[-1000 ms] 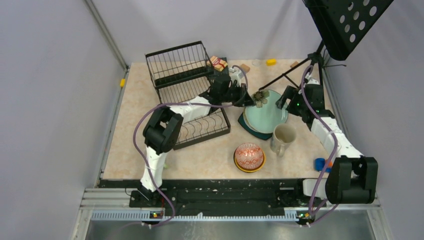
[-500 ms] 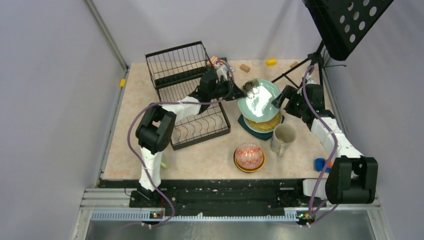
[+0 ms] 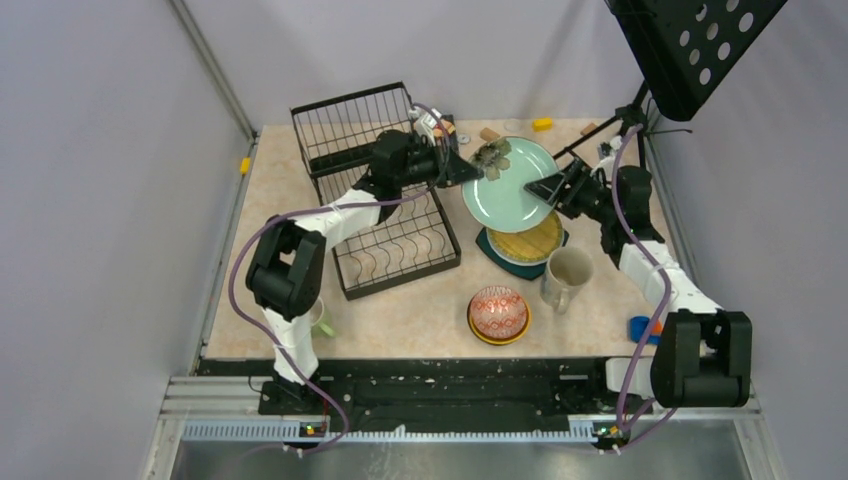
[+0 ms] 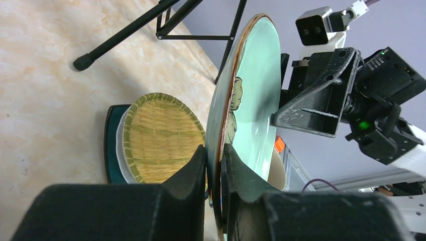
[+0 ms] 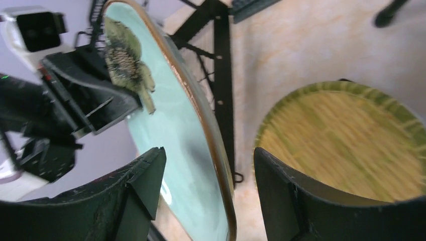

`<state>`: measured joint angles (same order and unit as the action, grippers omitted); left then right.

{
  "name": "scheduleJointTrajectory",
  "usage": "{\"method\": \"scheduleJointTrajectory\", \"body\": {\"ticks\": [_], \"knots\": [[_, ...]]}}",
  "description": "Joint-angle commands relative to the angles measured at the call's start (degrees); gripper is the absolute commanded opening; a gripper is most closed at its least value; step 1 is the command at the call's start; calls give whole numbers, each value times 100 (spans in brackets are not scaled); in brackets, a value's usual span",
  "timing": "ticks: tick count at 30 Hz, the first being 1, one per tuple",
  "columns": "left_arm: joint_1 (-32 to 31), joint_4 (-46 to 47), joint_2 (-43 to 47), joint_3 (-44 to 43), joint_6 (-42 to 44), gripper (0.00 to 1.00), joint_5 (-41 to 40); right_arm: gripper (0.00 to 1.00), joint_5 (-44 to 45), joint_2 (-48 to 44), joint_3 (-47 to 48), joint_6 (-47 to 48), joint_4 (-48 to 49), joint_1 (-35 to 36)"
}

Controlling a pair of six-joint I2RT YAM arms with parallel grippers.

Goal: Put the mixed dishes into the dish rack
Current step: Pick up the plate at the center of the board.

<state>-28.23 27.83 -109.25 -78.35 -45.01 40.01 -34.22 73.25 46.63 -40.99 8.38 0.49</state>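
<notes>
My left gripper (image 3: 470, 168) (image 4: 215, 161) is shut on the rim of the pale teal plate (image 3: 508, 186) (image 4: 256, 100) with the dark flower, holding it tilted above the table just right of the black dish rack (image 3: 385, 205). My right gripper (image 3: 540, 187) (image 5: 208, 168) is open, its fingers (image 5: 145, 178) straddling the plate's (image 5: 171, 130) opposite rim and closing on it. Below, the cream-yellow woven-look plate (image 3: 533, 240) (image 4: 158, 135) (image 5: 346, 140) tops a stack with white and dark teal plates. A cream mug (image 3: 566, 274) and stacked red-patterned and yellow-orange bowls (image 3: 498, 313) stand nearer.
The music stand's tripod legs (image 3: 590, 140) (image 4: 150, 20) stand at the back right. Small toy blocks (image 3: 541, 124) lie along the far edge, and a blue toy (image 3: 640, 327) near the right arm. A light-green mug (image 3: 322, 320) peeks by the left arm.
The teal plate has been lifted off the stack, tilted up and carried left toward the rack by my left gripper. My right gripper followed to its rim. The cream-yellow plate is now uncovered.
</notes>
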Motion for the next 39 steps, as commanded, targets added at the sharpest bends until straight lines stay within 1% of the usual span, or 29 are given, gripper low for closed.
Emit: {"method": "scheduleJointTrajectory", "body": {"ticks": [1,5,9,12,17,19,20,21,22,23,25,27,28,30,32,34,37,39], "knots": [[162,965,616,36,-202,0,493,65,-1044,-5,-291,-1006,2011,-27],[169,982,689,36,-179,0,603,60,-1262,-36,-363,-1137,2362,-27],[169,1029,721,3,-195,0,646,56,-1360,-58,-343,-1151,2442,-31],[169,1176,708,-9,-311,0,750,50,-1434,-36,-330,-1182,2529,-25],[174,1219,686,-16,-325,0,886,47,-1594,-31,-368,-1294,2881,-10],[178,1224,698,15,-316,0,886,43,-1616,-22,-374,-1284,2883,-2],[177,1224,711,42,-296,0,840,42,-1641,-26,-374,-1288,2891,1],[177,1224,720,48,-291,0,830,39,-1667,-24,-382,-1286,2907,3],[182,1224,714,35,-298,0,845,32,-1679,-26,-383,-1280,2914,-1],[178,1231,700,16,-313,0,880,29,-1698,-22,-376,-1267,2926,3],[183,1241,674,-11,-365,0,954,27,-1726,-27,-366,-1266,2926,32],[177,1250,756,71,-317,0,852,21,-1762,-50,-323,-1189,2878,69],[177,1244,798,131,-261,0,775,20,-1753,-62,-269,-1081,2739,104],[178,1136,834,148,-144,0,729,8,-1643,-131,-123,-753,2293,194],[177,958,842,110,-44,0,723,0,-1356,-220,64,-346,1700,299],[177,843,883,152,45,9,666,0,-1089,-328,196,-42,1285,389],[182,663,999,231,267,23,547,0,-853,-475,286,98,1084,452],[182,526,1072,257,413,27,505,0,-659,-548,385,209,881,495]]}}
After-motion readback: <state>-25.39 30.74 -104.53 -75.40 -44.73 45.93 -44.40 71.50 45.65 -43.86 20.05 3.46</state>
